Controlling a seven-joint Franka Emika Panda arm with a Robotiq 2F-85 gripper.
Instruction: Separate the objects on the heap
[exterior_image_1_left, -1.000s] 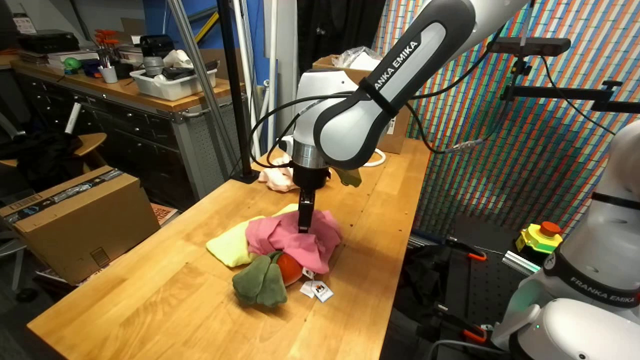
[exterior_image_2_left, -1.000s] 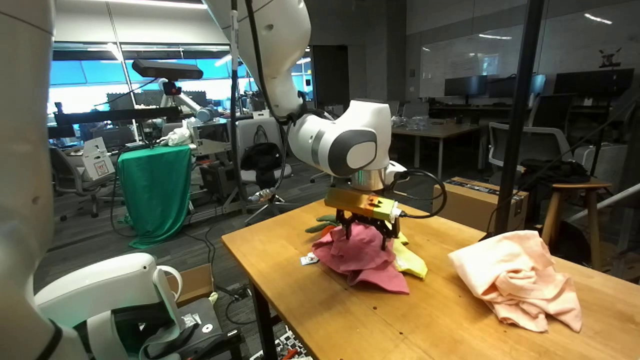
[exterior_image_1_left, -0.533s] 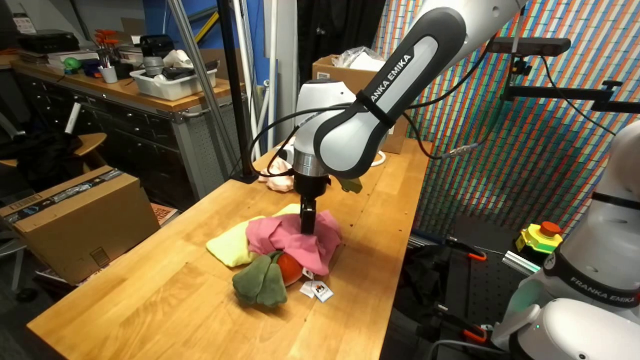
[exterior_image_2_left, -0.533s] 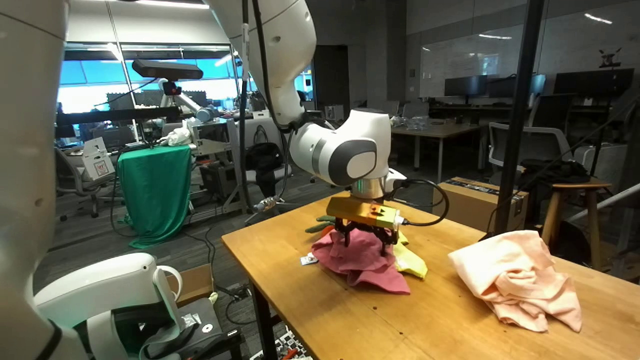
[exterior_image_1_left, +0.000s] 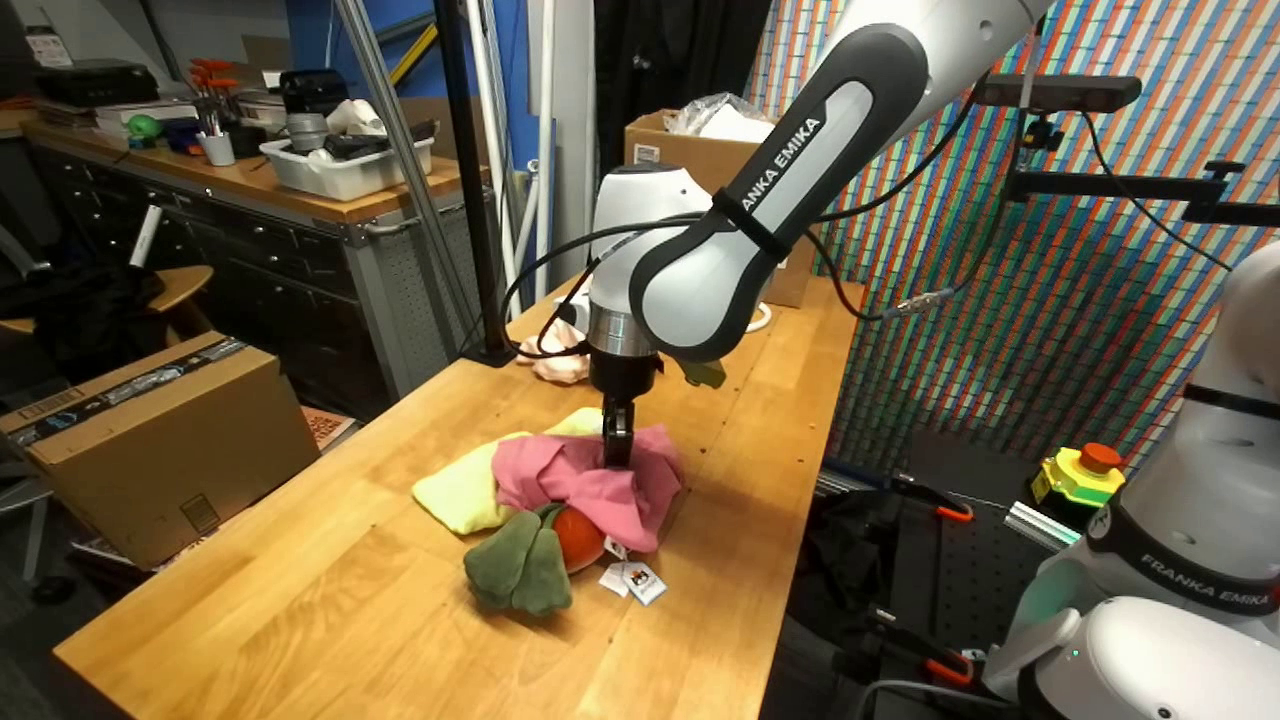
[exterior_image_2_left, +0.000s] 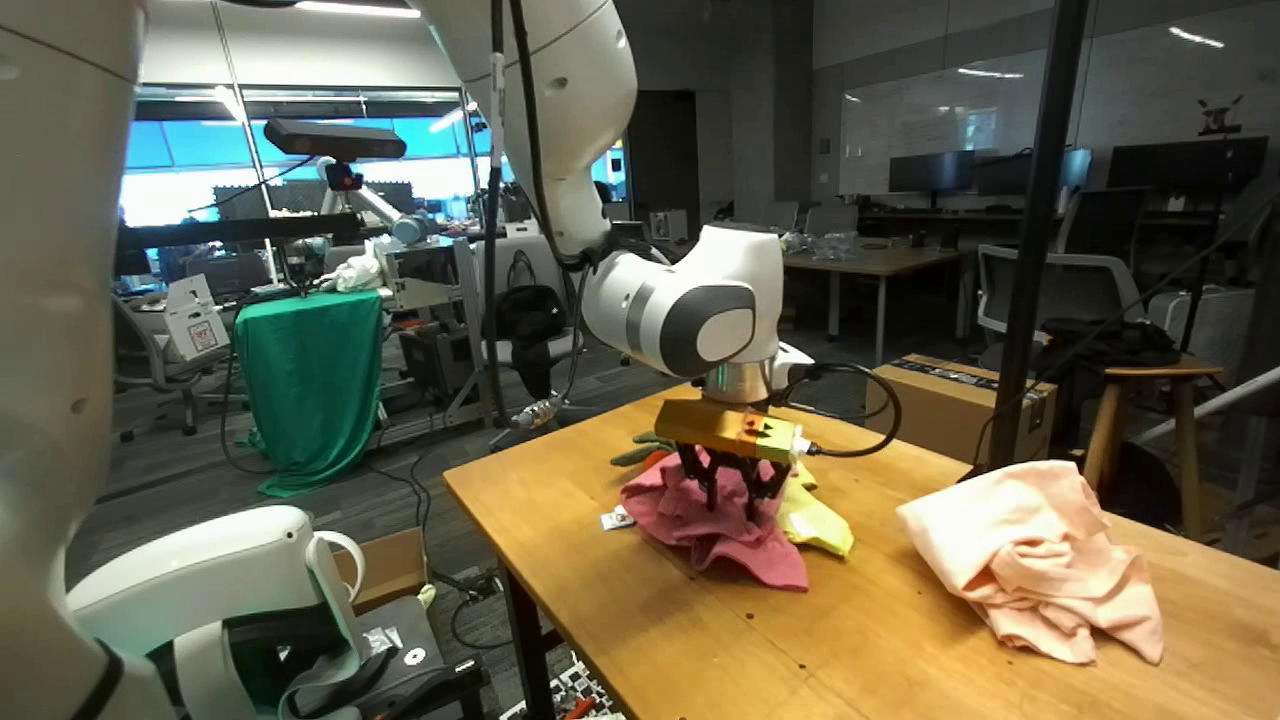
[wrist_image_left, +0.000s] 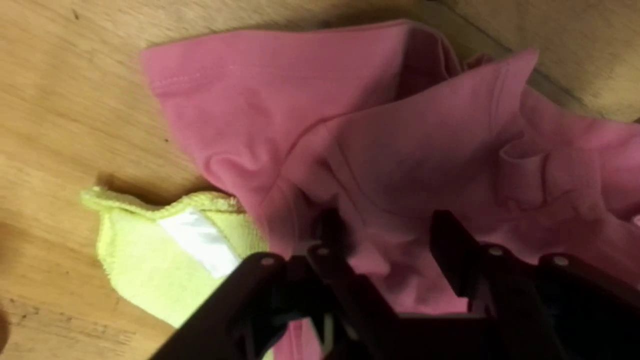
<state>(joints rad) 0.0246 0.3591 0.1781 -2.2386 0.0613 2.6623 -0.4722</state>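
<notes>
The heap lies mid-table: a crumpled pink-red cloth (exterior_image_1_left: 560, 480) on top, a pale yellow cloth (exterior_image_1_left: 465, 490) poking out from under it. Against its side rests a dark green soft piece (exterior_image_1_left: 515, 565) with a round red part (exterior_image_1_left: 578, 540) and white tags (exterior_image_1_left: 640, 580). Apart from these, a cream-peach cloth (exterior_image_2_left: 1040, 570) sits crumpled on the table. Pointing straight down, my gripper (exterior_image_2_left: 732, 508) has its fingertips in the pink-red cloth. In the wrist view the gripper (wrist_image_left: 386, 220) is half closed, jaws still apart, pink folds between them; the left fingertip sinks into a fold.
A black upright post (exterior_image_2_left: 1030, 250) stands at one edge of the table (exterior_image_1_left: 330, 630). An open cardboard box (exterior_image_1_left: 690, 150) is behind the arm. Another cardboard box (exterior_image_1_left: 170, 440) is off the table, near the floor. A black cable (exterior_image_2_left: 890, 400) loops out from the wrist.
My gripper has come down into the pink-red cloth, and its fingers have moved from wide to about half closed. The cloth's near corner has been drawn slightly inward.
</notes>
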